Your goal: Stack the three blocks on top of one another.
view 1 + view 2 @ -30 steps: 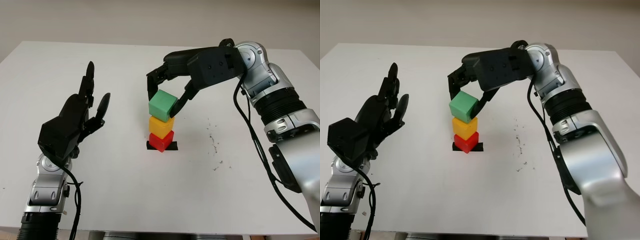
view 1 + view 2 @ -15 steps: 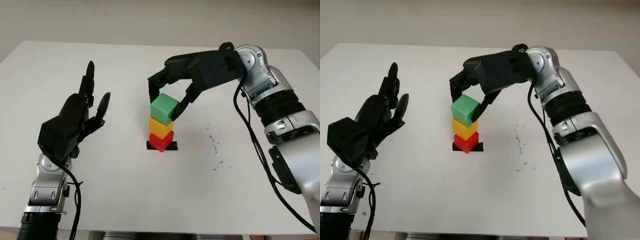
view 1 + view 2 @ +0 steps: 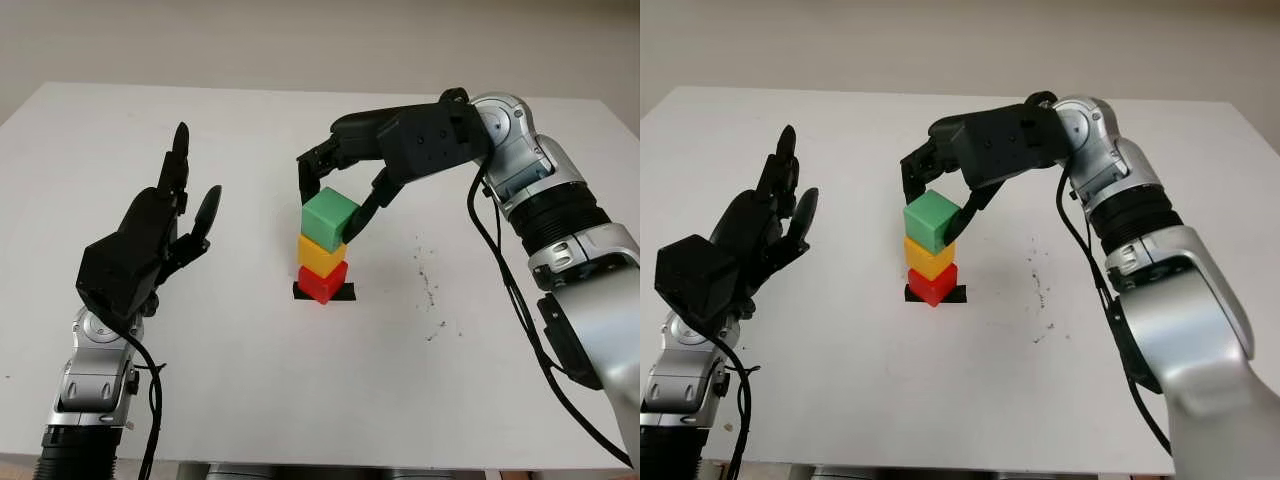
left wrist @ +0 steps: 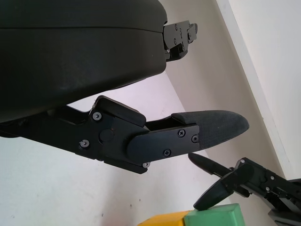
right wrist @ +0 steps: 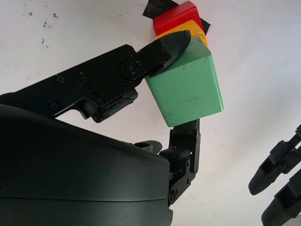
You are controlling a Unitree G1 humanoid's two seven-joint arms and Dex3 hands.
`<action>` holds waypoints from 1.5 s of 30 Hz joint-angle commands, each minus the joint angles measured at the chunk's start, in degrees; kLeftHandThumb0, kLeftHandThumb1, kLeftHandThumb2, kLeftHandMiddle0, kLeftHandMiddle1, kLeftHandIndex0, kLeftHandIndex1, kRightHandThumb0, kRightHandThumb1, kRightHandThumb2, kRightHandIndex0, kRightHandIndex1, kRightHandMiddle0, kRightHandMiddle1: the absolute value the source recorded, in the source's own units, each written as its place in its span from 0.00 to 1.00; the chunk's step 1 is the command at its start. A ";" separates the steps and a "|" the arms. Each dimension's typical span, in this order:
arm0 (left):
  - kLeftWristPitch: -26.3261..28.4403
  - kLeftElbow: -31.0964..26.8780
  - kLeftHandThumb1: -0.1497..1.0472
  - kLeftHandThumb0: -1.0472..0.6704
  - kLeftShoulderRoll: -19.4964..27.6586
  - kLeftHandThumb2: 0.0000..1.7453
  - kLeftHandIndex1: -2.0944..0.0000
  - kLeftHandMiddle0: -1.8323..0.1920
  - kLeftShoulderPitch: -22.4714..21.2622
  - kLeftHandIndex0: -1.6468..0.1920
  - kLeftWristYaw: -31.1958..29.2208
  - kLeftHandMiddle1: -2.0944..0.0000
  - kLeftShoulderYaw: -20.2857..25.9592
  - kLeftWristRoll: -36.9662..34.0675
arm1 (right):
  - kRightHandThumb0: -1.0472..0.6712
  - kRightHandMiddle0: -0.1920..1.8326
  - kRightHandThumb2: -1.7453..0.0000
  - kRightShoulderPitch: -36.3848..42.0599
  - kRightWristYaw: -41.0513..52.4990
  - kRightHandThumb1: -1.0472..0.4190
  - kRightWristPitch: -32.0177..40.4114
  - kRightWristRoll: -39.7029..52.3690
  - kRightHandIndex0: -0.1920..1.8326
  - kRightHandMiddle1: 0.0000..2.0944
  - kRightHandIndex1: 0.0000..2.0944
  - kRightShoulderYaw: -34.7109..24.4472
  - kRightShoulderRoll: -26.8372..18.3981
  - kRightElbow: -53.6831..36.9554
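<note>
A red block (image 3: pixel 322 283) sits on a black tape mark (image 3: pixel 346 292) near the table's middle, with a yellow block (image 3: pixel 321 255) on top of it. The green block (image 3: pixel 329 219) rests on the yellow one, slightly turned. My right hand (image 3: pixel 328 205) reaches in from the right and is shut on the green block, one finger on each side; the right wrist view shows both fingers touching the green block (image 5: pixel 188 89) above the yellow (image 5: pixel 200 35) and red (image 5: pixel 176 16) blocks. My left hand (image 3: pixel 180 210) is open and held up at the left, apart from the stack.
The white table (image 3: pixel 250 380) spreads around the stack. A few small dark specks (image 3: pixel 430 285) mark its surface right of the stack. The right forearm with its cable (image 3: pixel 540 215) comes over the table's right side.
My right hand has lowered the green block onto the yellow one and drawn slightly right. Over the last half second almost nothing moved. The left hand stays still.
</note>
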 commanded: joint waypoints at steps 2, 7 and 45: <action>0.20 -1.19 1.00 0.15 0.30 0.35 1.00 1.00 0.35 1.00 -0.09 1.00 -0.10 0.13 | 0.31 0.21 0.97 0.51 -0.48 0.11 0.50 0.28 0.22 0.57 0.01 -0.67 -0.45 -1.56; 0.20 -1.18 1.00 0.15 0.13 0.35 1.00 1.00 0.29 1.00 -0.16 1.00 -0.04 -0.18 | 0.30 0.18 0.97 0.49 -0.96 0.11 0.43 0.20 0.19 0.48 0.01 -0.93 -0.78 -2.33; -1.81 0.66 1.00 0.14 -1.05 0.36 1.00 1.00 0.13 1.00 1.41 1.00 -0.14 0.05 | 0.10 0.00 0.61 35.17 -25.28 0.00 12.84 25.26 0.00 0.00 0.00 -27.71 4.44 -25.67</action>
